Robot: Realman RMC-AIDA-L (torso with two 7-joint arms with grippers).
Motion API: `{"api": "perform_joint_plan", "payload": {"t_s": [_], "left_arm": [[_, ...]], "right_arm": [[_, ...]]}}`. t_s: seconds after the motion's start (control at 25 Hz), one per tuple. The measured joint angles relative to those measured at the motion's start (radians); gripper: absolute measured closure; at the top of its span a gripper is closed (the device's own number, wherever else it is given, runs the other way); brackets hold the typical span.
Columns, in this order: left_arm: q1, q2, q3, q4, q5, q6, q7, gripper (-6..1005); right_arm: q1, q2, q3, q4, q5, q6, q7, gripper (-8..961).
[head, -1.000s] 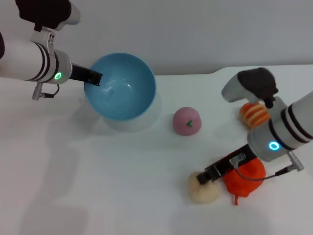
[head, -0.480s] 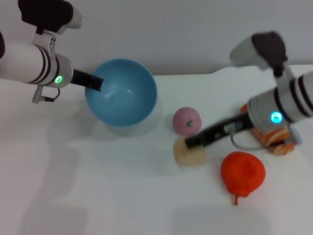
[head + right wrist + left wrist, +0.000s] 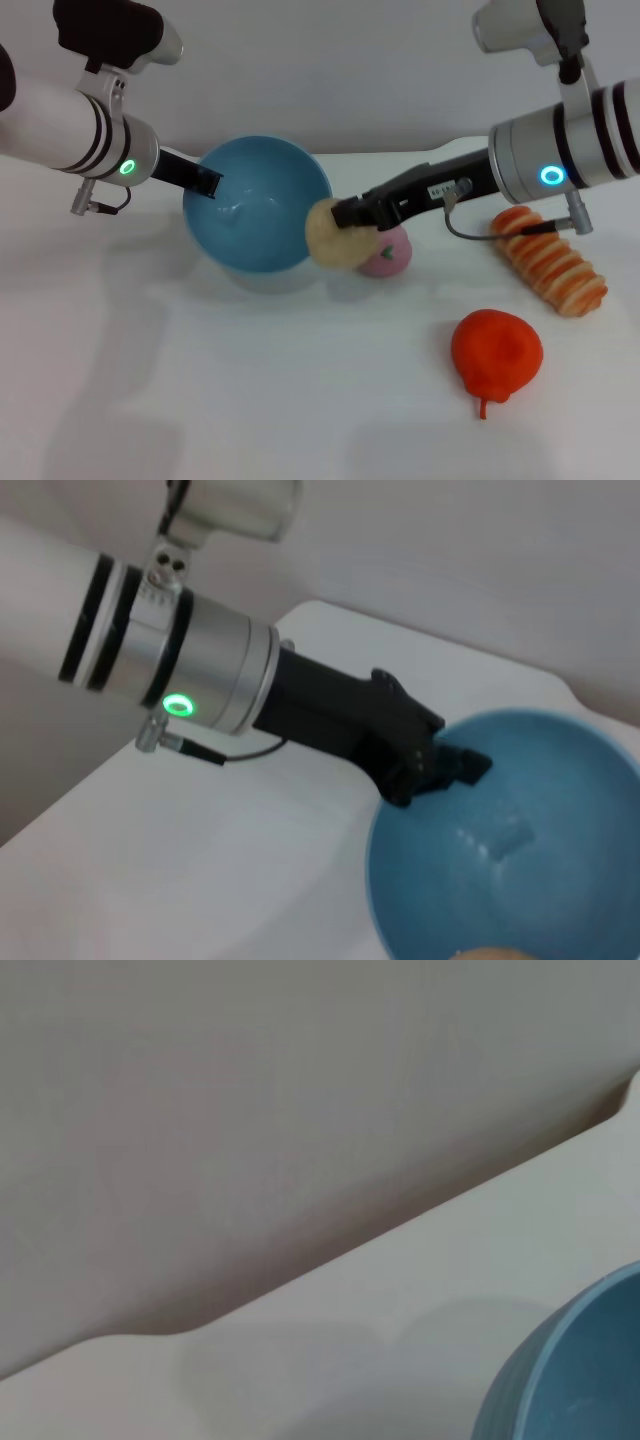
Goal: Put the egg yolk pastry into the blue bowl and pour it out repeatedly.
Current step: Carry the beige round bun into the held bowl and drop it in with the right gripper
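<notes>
1. The bench [image 3: 200, 400] fills the lower frame of the head view, white and bare at lower left; the work sits at centre, just above the middle.
2. The bowl [image 3: 255, 205] is left of centre, tipped with its mouth toward the camera and lifted a little off the bench, judging by the shadow under it. The left gripper [image 3: 205, 182] is pinched on its left rim, also clear in the right wrist view [image 3: 440, 765].
3. The right gripper [image 3: 345, 215] reaches in from the upper right, closed on the pastry [image 3: 333, 233], which hangs at the bowl's right rim, not yet over the hollow.
4. To do this step well, I judge the pastry should travel further left, past the rim and low over the hollow, before release; dropped here it could clip the edge and roll.
5. The pink ball [image 3: 388, 252] lies just behind the pastry; the bread roll [image 3: 550, 260] and an orange lump [image 3: 497, 350] sit well apart at right.
</notes>
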Motion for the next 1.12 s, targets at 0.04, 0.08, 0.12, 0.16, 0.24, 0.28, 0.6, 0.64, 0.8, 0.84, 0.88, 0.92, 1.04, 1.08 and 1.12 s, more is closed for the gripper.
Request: {"api": "perform_joint_plan", "payload": {"t_s": [0.04, 0.08, 0.12, 0.16, 0.24, 0.28, 0.6, 0.64, 0.8, 0.84, 0.88, 0.92, 1.04, 1.08, 1.12], "left_arm": [[-0.002, 0.0, 0.0, 0.002, 0.0, -0.001, 0.0, 999], [-0.003, 0.0, 0.002, 0.002, 0.0, -0.001, 0.0, 999], [-0.003, 0.0, 0.005, 0.003, 0.0, -0.001, 0.0, 999], [-0.003, 0.0, 0.009, 0.003, -0.001, -0.002, -0.001, 999], [-0.004, -0.001, 0.013, 0.003, -0.002, -0.002, -0.002, 1000], [-0.004, -0.001, 0.014, 0.004, -0.002, -0.002, -0.002, 1000], [-0.004, -0.001, 0.014, 0.002, -0.005, -0.003, -0.001, 1000], [-0.004, -0.001, 0.014, 0.003, -0.006, -0.003, 0.0, 1000], [-0.004, -0.001, 0.014, 0.005, -0.006, 0.0, 0.003, 1000], [-0.004, -0.001, 0.014, 0.005, -0.006, 0.0, 0.003, 1000], [-0.004, -0.001, 0.014, 0.005, -0.006, 0.0, 0.003, 999], [-0.004, -0.001, 0.014, 0.005, -0.006, 0.0, 0.003, 999], [-0.004, -0.001, 0.014, 0.005, -0.005, 0.001, 0.003, 999], [-0.004, -0.001, 0.014, 0.005, -0.005, 0.002, 0.003, 999], [-0.004, -0.001, 0.014, 0.005, -0.005, 0.002, 0.003, 999]], "right_arm": [[0.002, 0.0, 0.001, 0.002, 0.0, 0.006, 0.0, 925], [0.004, 0.0, 0.001, 0.003, 0.0, 0.014, -0.001, 924], [0.003, 0.0, 0.001, 0.006, -0.001, 0.027, -0.001, 923], [0.001, 0.001, 0.001, 0.007, -0.003, 0.047, -0.002, 922], [-0.004, 0.0, 0.002, 0.015, -0.004, 0.077, -0.01, 920], [-0.006, 0.0, 0.002, 0.023, 0.0, 0.091, -0.017, 919], [0.007, 0.001, 0.003, 0.123, 0.142, 0.153, -0.184, 911], [0.011, 0.0, 0.004, 0.143, 0.186, 0.156, -0.221, 910], [0.023, -0.001, 0.009, 0.192, 0.238, 0.182, -0.268, 906], [0.025, -0.001, 0.01, 0.2, 0.238, 0.191, -0.269, 905], [0.028, -0.001, 0.01, 0.21, 0.237, 0.2, -0.269, 904], [0.031, -0.001, 0.01, 0.219, 0.237, 0.208, -0.27, 902], [0.033, -0.001, 0.01, 0.233, 0.238, 0.235, -0.282, 899], [0.034, 0.0, 0.01, 0.238, 0.24, 0.245, -0.291, 898], [0.037, 0.001, 0.01, 0.247, 0.243, 0.253, -0.302, 897]]}}
